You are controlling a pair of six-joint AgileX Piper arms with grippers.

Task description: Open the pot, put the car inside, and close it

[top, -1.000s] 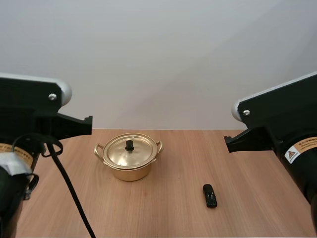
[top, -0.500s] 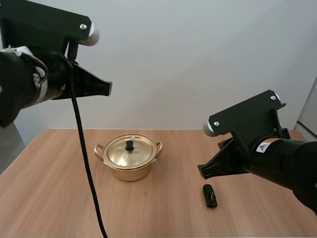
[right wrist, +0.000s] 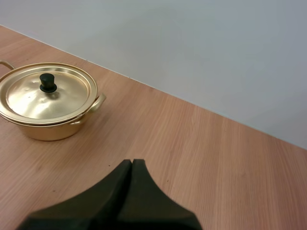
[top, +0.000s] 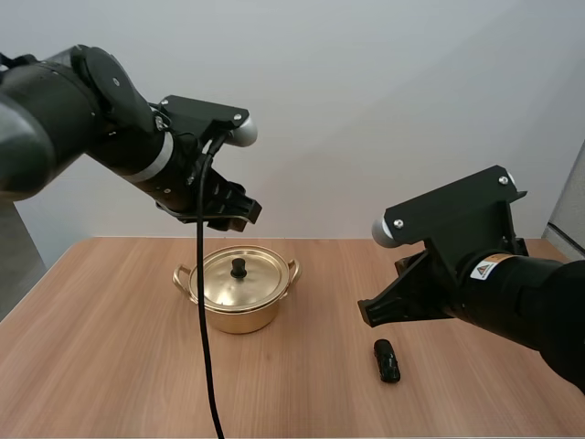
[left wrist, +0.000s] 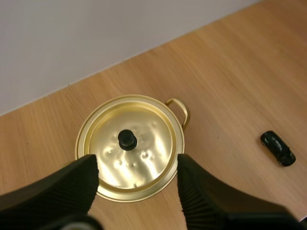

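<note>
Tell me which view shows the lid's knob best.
The left wrist view: it looks straight down on the black knob, centred on the gold lid and framed by the open left tool. The high view shows it small, from the side; the right wrist view shows it obliquely, from farther off.

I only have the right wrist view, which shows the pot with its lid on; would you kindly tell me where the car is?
Observer: The car lies on the table, to the right of the pot and nearer the arms' bases, apart from it.
Operator: Thank you. And where is the left gripper?
Observer: The left gripper hangs open above the lid, not touching it, with the knob still well below its fingers.
</note>
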